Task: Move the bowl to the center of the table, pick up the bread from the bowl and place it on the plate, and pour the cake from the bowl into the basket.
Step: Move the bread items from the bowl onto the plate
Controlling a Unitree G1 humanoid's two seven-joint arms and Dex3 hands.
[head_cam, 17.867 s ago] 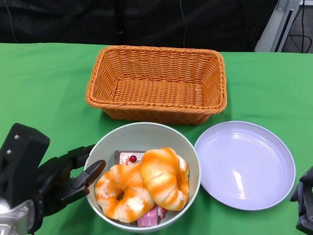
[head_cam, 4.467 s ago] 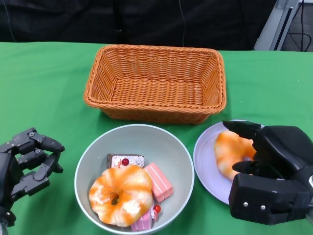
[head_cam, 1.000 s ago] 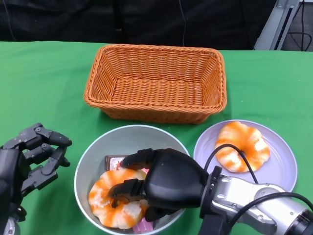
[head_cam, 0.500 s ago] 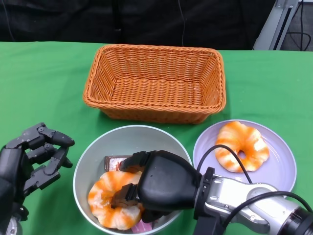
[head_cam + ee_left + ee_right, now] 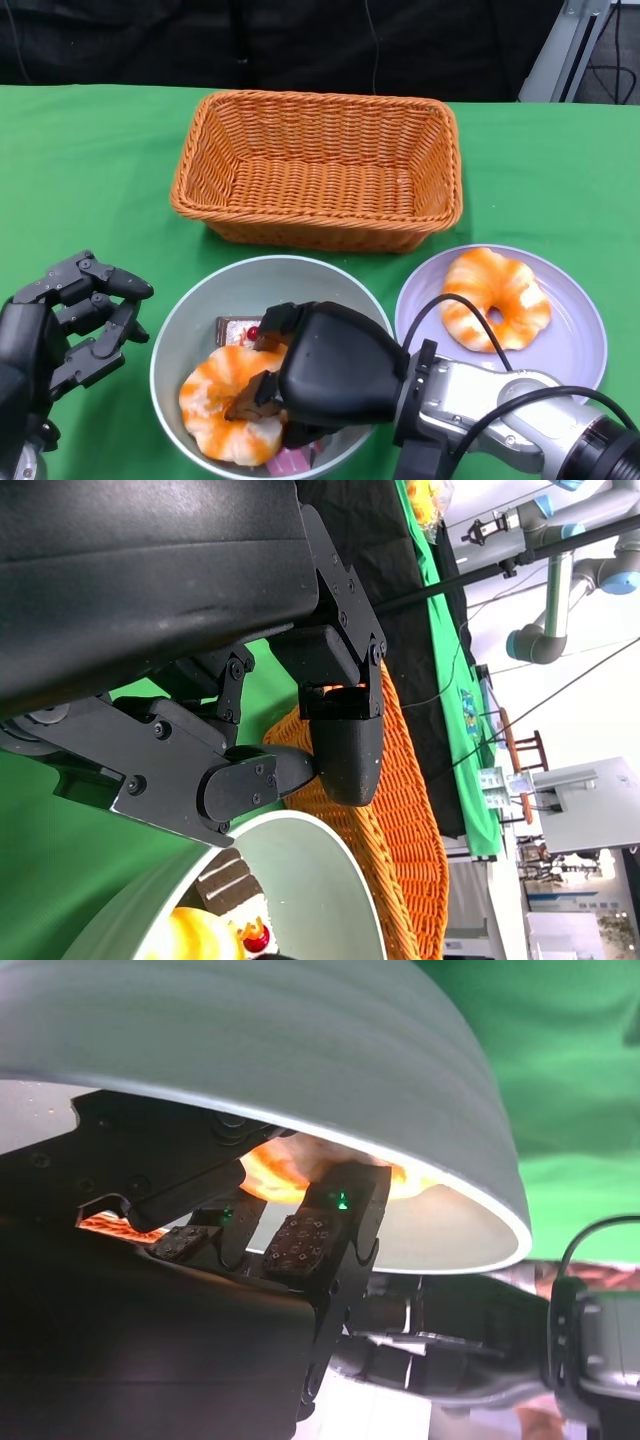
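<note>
Standing behind the bowl (image 5: pixel 200 320) is the wicker basket (image 5: pixel 318 168), while the right hand (image 5: pixel 325 375) reaches into that bowl and grips a bread ring (image 5: pixel 225 405) beside cake pieces (image 5: pixel 238 328), the left hand (image 5: pixel 60 325) hovers half-curled and empty beside it, and another bread ring (image 5: pixel 495 300) lies on the plate (image 5: pixel 580 350).

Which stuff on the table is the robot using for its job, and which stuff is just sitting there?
For the job:
bowl
bread in the bowl, under the right hand
bread on the plate
plate
cake pieces
basket

Just there:
green tablecloth
left hand, holding nothing beside the bowl
</note>
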